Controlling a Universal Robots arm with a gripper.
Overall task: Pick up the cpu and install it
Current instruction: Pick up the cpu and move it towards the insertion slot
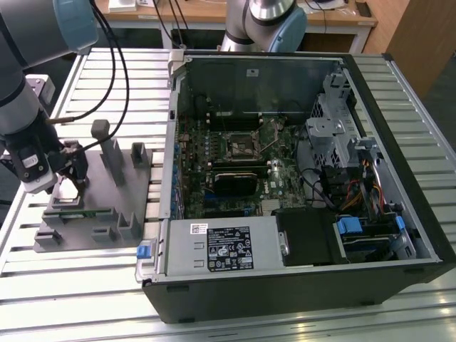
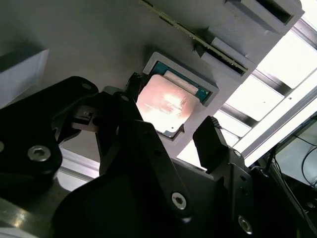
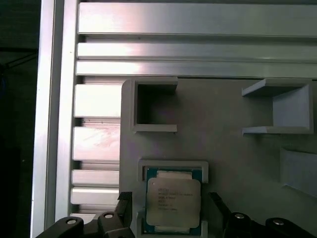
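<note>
Second wrist view: shows gripper [image 2: 168, 109] spread wide, holding nothing, one finger on each side of cpu [image 2: 166, 105]. Places cpu directly beneath hand, between fingertips, lying flat in square pocket of grey fixture plate [image 2: 99, 39]. Confirms same in first wrist view. Notes open computer case [image 1: 299, 285] well apart in exterior view.

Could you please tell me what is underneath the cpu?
The cpu sits in a grey square holder on the grey fixture plate; the holder's rim frames it. The holder's floor beneath it is covered.
</note>
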